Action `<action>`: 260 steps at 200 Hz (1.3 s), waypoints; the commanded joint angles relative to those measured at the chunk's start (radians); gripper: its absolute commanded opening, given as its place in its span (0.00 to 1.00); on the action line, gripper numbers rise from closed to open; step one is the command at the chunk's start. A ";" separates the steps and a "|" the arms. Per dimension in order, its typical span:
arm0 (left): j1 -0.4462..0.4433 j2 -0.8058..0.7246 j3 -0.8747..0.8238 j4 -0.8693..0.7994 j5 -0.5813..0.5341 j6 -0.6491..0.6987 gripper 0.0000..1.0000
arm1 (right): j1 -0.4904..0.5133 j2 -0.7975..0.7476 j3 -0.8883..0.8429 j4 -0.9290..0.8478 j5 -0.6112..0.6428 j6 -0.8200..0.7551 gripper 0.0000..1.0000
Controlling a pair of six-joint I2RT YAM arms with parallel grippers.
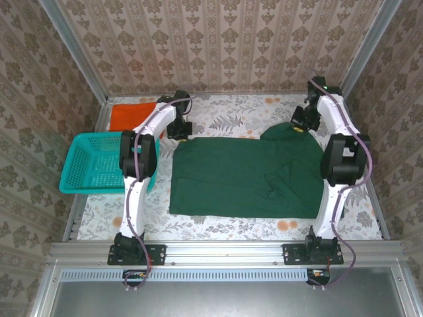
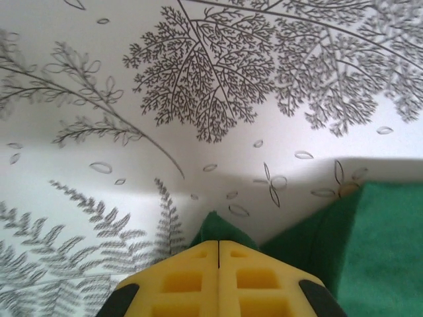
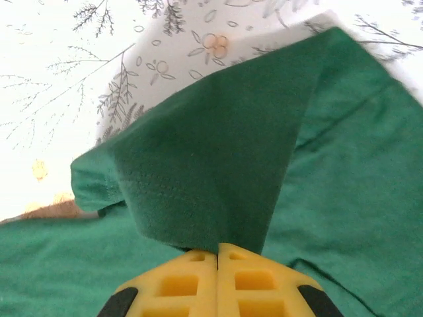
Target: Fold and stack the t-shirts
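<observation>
Along the far edge of the dark green t-shirt (image 1: 244, 175), spread on the table (image 1: 225, 109), we have the left gripper (image 2: 218, 246) and right gripper (image 3: 218, 249) each clamped on a corner, seemingly to fold it nearward; the orange t-shirt (image 1: 131, 115) lies far left.

The dark green t-shirt (image 1: 244, 175) is matt, soft cloth with a stitched hem. At upper left, the orange t-shirt (image 1: 131, 117) is matt cloth. The teal basket (image 1: 92, 136) is plastic mesh. The tabletop (image 1: 225, 115) has a smooth, leaf-printed covering.
</observation>
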 commanded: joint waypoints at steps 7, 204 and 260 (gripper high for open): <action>-0.006 -0.141 -0.106 0.073 -0.036 0.088 0.00 | -0.024 -0.111 -0.114 -0.014 -0.047 -0.051 0.00; -0.007 -0.547 -0.525 0.107 0.032 0.062 0.00 | -0.222 -0.481 -0.373 -0.221 -0.225 0.008 0.00; 0.010 -0.579 -0.532 0.088 0.070 0.054 0.00 | -0.258 -0.551 -0.463 -0.162 -0.408 0.066 0.00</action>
